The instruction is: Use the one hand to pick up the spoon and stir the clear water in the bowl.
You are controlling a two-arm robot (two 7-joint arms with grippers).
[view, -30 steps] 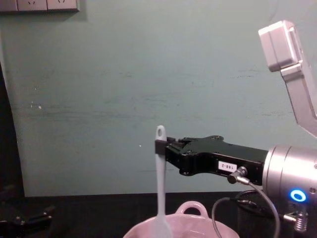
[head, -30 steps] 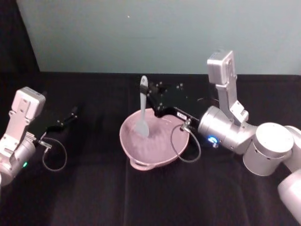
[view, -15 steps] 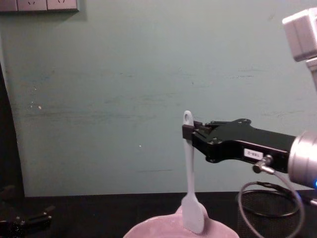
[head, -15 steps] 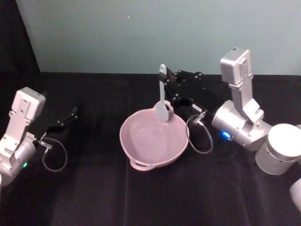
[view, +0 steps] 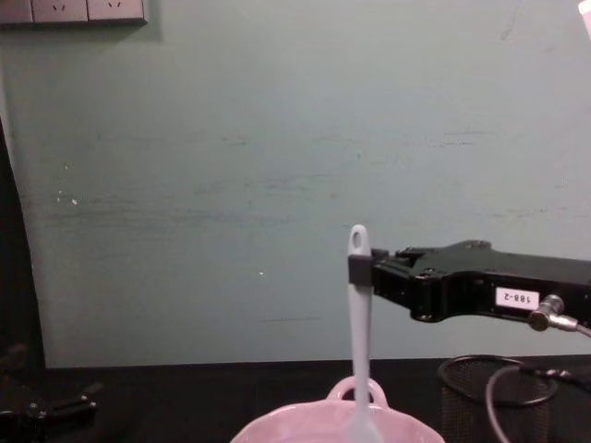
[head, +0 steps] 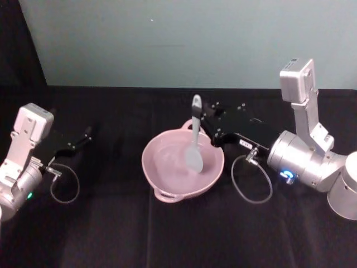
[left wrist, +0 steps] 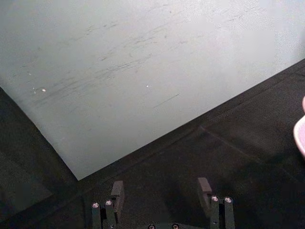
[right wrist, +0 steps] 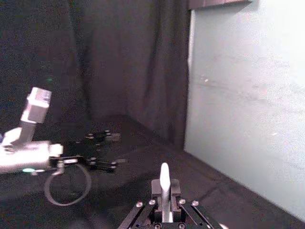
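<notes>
The pale pink bowl sits mid-table, its loop handle on the far rim. The white spoon stands nearly upright with its blade down inside the bowl's right half. My right gripper comes in from the right and is shut on the spoon's upper handle, just under the hole. The right wrist view shows the handle pinched between the fingers. The clear water shows only as a faint sheen on the bowl's floor. My left gripper is parked at the far left, open with nothing between its fingers.
A black wire-mesh cup stands right of the bowl, behind my right gripper's cable. The table is covered in black cloth, with a teal wall close behind. The left arm rests near the left edge.
My right gripper swept the spoon from the bowl's left side up to the far rim, then lowered it again into the bowl's right half. The left arm stayed still.
</notes>
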